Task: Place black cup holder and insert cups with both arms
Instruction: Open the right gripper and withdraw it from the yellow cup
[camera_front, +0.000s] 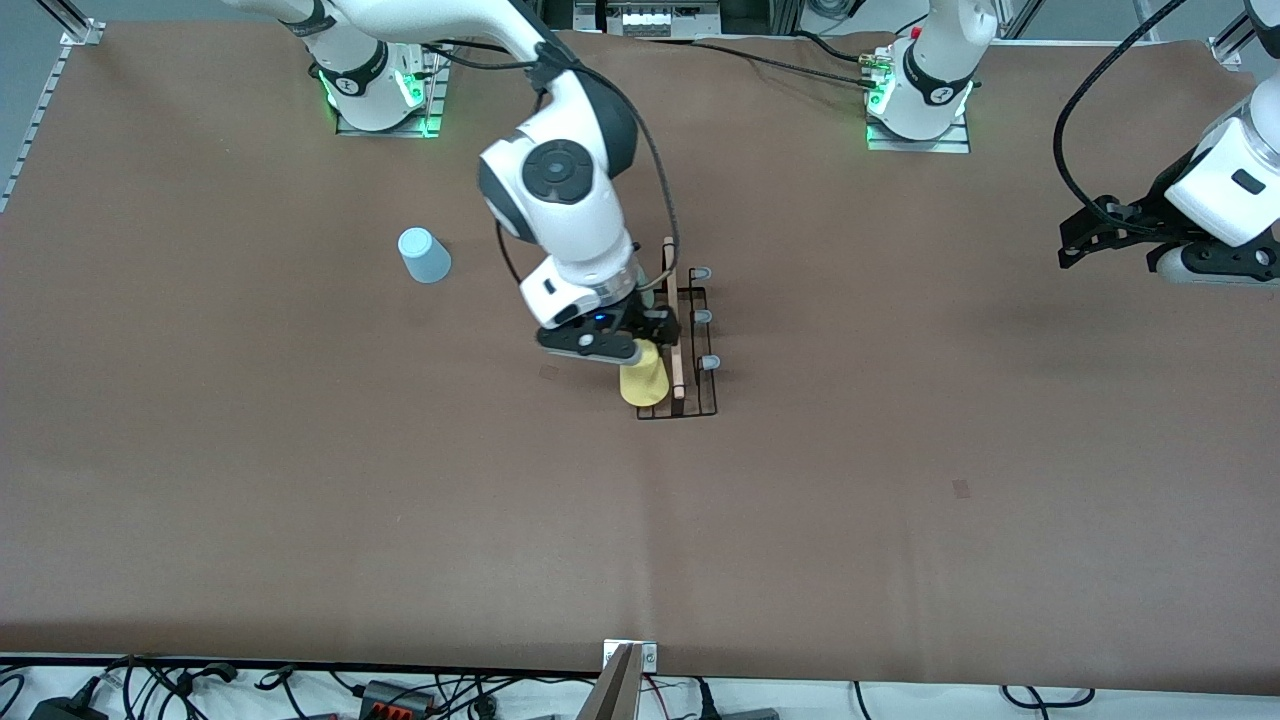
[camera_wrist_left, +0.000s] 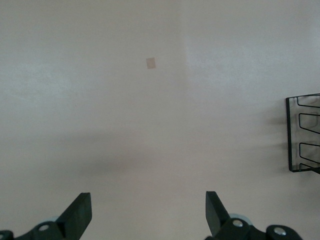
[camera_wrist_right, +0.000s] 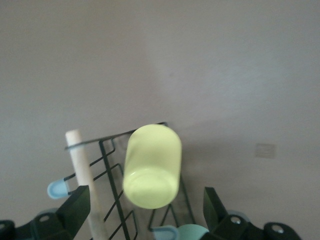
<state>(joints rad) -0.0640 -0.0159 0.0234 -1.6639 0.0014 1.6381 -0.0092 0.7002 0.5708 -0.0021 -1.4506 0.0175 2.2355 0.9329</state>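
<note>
My right gripper hangs over the black cup holder near the middle of the brown table, its fingers spread wide and gripping nothing, with the yellow cup sitting upside down on a peg at the rack's end nearest the front camera, between my fingers but apart from them. A pale green cup sits on the rack just beside it, close under my wrist, and the light blue cup lies on the table well apart, toward my right arm's end. My left gripper waits released over bare table at the left arm's end.
</note>
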